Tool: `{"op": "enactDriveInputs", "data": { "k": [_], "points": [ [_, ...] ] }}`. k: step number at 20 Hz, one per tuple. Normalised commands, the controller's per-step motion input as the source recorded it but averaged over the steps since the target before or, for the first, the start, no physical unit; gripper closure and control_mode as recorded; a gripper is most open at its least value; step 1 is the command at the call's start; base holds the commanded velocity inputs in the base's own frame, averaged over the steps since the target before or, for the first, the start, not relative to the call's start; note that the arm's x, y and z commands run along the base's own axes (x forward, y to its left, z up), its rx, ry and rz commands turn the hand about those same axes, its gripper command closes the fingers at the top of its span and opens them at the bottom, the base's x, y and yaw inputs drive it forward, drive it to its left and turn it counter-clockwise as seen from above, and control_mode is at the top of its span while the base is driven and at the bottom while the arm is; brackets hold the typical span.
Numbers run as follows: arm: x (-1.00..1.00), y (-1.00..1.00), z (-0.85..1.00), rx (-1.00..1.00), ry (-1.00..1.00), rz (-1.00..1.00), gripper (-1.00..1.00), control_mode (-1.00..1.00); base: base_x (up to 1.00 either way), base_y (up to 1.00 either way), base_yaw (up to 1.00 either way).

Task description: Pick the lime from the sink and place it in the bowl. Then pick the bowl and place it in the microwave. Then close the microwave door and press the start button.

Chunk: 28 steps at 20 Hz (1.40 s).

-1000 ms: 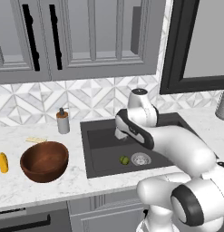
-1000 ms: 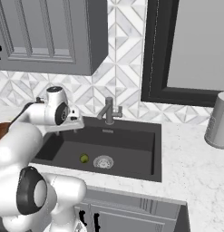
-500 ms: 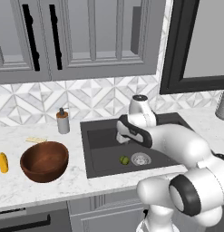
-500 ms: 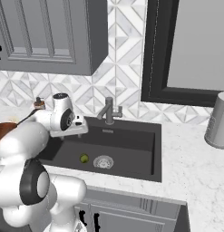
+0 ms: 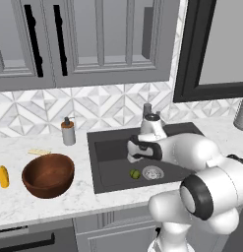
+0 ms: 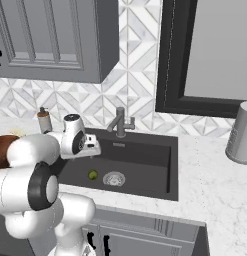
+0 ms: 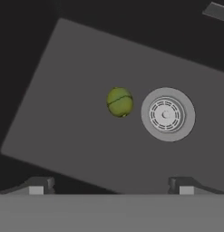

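Note:
The lime point(image 5: 135, 173) point(image 6: 93, 175) lies on the floor of the dark grey sink point(image 5: 106, 140) point(image 6: 155, 150), just left of the round metal drain point(image 5: 152, 172). My gripper point(image 5: 133, 155) point(image 6: 93, 150) hangs over the basin, a little above the lime, pointing down. In the hand view the lime point(image 7: 119, 101) sits near the centre beside the drain point(image 7: 167, 114), and my gripper point(image 7: 111, 186) is open, its fingertips point(image 7: 38, 186) wide apart with nothing between them. The reddish-brown bowl point(image 5: 48, 174) stands empty on the counter left of the sink. The microwave and its door are out of view.
A soap dispenser point(image 5: 68, 132) stands behind the bowl, and an elongated yellow item point(image 5: 2, 176) lies at the far left. The grey faucet point(image 6: 120, 122) rises at the sink's back edge. A grey canister point(image 6: 241, 132) stands on the right counter under a black-framed panel point(image 5: 211, 49).
The hand has come down and forward over the sink, closer to the lime. The jaws stayed open; lime and bowl have not moved.

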Motion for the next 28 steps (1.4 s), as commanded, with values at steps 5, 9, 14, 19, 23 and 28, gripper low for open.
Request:
{"op": "enactDriveInputs", "data": {
  "k": [5, 9, 14, 19, 23, 28],
  "points": [
    [0.38, 0.00, -0.35, 0.00, -0.01, 0.00, -1.00, -1.00, 0.00, 0.00, 0.00],
    [0.39, 0.01, -0.19, 0.00, 0.00, 0.00, -1.00, -1.00, 0.00, 0.00, 0.00],
    [0.39, 0.07, -0.19, 0.00, 0.00, 0.00, -1.00, -1.00, 0.00, 0.00, 0.00],
    [0.17, 0.08, -0.32, -0.01, 0.00, 0.00, -1.00, -1.00, 0.00, 0.00, 0.00],
    [0.00, 0.05, -0.39, -0.03, 0.00, 0.00, -1.00, -1.00, 0.00, 0.00, 0.00],
    [0.00, 0.00, -0.30, -0.01, 0.00, 0.00, -1.00, -1.00, 0.00, 0.00, 0.00]
  ]
}}
